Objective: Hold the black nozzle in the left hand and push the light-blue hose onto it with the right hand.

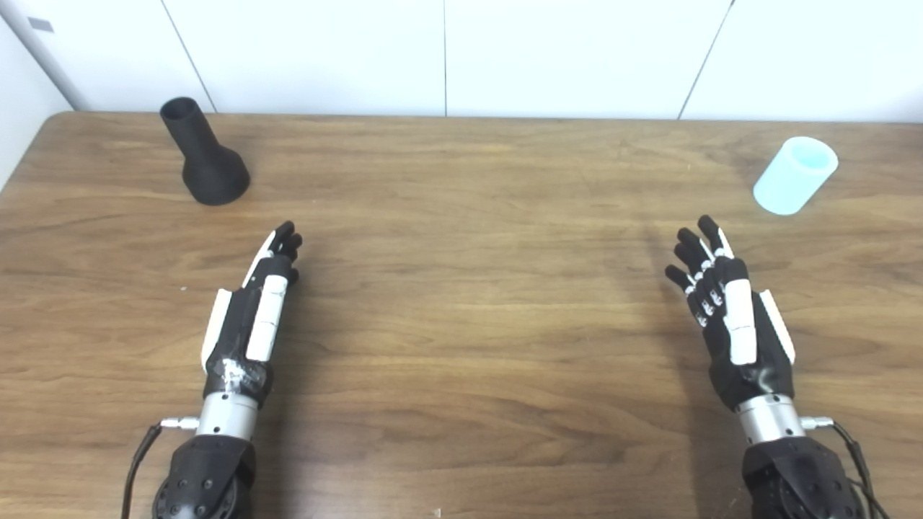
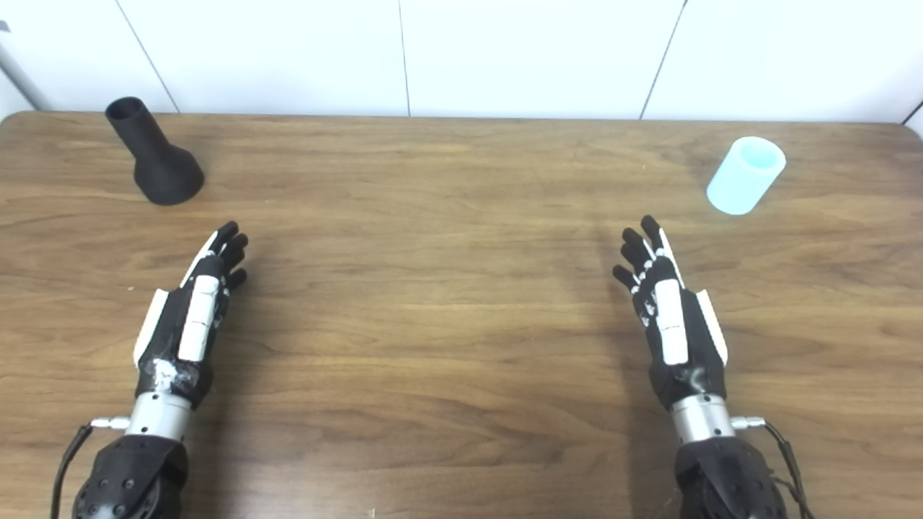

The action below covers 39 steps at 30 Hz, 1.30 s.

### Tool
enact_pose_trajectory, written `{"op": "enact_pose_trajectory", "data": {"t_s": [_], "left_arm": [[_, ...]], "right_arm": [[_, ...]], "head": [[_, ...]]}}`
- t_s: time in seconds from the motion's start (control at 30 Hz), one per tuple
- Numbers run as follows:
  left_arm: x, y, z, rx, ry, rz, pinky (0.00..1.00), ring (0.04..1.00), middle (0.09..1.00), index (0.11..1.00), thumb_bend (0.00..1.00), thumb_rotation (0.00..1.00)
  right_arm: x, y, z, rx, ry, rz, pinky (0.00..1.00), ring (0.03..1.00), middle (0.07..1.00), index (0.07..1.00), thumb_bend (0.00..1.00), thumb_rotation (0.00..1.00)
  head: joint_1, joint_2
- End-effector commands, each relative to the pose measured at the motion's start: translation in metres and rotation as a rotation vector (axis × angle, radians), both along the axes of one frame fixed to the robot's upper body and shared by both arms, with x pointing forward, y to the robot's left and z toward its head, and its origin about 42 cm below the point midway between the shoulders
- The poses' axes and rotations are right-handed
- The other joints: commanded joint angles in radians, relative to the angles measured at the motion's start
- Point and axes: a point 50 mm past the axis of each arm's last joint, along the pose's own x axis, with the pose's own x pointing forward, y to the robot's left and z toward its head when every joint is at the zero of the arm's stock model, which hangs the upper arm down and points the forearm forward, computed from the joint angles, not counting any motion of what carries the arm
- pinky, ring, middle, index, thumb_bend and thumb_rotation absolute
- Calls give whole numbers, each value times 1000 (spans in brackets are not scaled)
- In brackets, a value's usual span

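Observation:
The black nozzle (image 1: pixel 204 154) stands on its wide flared base at the far left of the wooden table (image 1: pixel 461 303), its narrow open neck pointing up. A short light-blue hose piece (image 1: pixel 795 175) stands at the far right, open end up. My left hand (image 1: pixel 254 310) hovers over the table, open with fingers stretched forward, a short way in front of and to the right of the nozzle. Over on the other side, my right hand (image 1: pixel 728 310) is open too, fingers apart, well short of the hose and a little to its left. Neither hand holds anything.
A white panelled wall (image 1: pixel 461 50) rises just behind the table's far edge. Cables (image 1: pixel 858 461) trail from both wrists near the front edge. Bare wood lies between the two hands.

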Motion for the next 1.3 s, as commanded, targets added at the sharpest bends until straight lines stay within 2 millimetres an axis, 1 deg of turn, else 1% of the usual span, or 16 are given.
{"op": "enact_pose_trajectory", "data": {"t_s": [0.0,0.3,0.5,0.6,0.67,0.7,0.77,0.8,0.87,0.93,0.97,1.0,1.07,1.1,1.23,1.27], "left_arm": [[-8,0,5,14,-38,5,954,970,946,957,572,868],[-9,0,6,20,-36,4,960,971,948,958,574,881],[-9,-1,5,23,-37,5,957,971,949,959,572,880],[-10,-1,4,32,-35,2,956,970,950,958,578,888],[-10,-3,3,32,-33,3,963,972,949,956,570,890],[-10,-3,3,34,-33,4,965,973,948,955,567,891],[-12,-6,1,36,-30,2,963,972,946,954,562,894],[-13,-7,0,36,-28,-1,967,972,948,956,546,899],[-15,-11,-4,27,-19,-8,978,975,953,965,526,906],[-17,-15,-8,26,-9,-5,980,975,952,960,537,892],[-18,-17,-10,27,-4,-3,974,971,948,954,543,885],[-19,-18,-12,29,-1,0,965,966,944,951,547,880],[-20,-20,-17,12,-1,-1,962,967,946,953,565,865],[-20,-20,-19,4,-2,-2,967,969,949,955,569,856],[-20,-21,-27,10,-5,-16,969,970,956,966,556,855],[-20,-22,-28,16,-3,-18,970,975,959,970,561,864]], "right_arm": [[5,-3,15,-19,-79,3,897,951,943,978,598,1000],[5,-3,14,-20,-79,3,898,952,946,979,595,1000],[5,-4,13,-23,-76,2,901,954,947,980,610,1000],[5,-4,14,-32,-80,3,890,949,942,977,598,1000],[4,-6,13,-36,-77,6,891,950,943,980,599,1000],[4,-6,13,-37,-76,6,891,951,944,980,602,1000],[3,-8,10,-52,-75,7,890,950,945,983,609,1000],[2,-10,9,-60,-77,10,888,947,944,983,604,1000],[1,-14,4,-57,-81,19,900,954,951,990,571,1000],[0,-17,-1,-42,-82,29,929,967,965,998,551,1000],[0,-18,-2,-35,-75,27,947,977,976,999,564,1000],[-1,-18,-3,-27,-69,23,951,980,978,1000,578,1000],[-2,-18,-4,-16,-66,23,959,976,968,1000,568,1000],[-2,-18,-5,-14,-66,24,958,974,965,1000,565,1000],[-2,-16,-4,8,-61,29,951,975,960,1000,551,1000],[-2,-15,-4,15,-59,34,968,990,974,1000,555,1000]], "head": [[1,0],[1,0],[9,-3],[22,-11],[52,-31],[52,-31],[125,-77],[136,-83],[223,-138],[243,-155],[271,-185],[271,-185],[292,-218],[292,-218],[314,-260],[320,-274]]}}
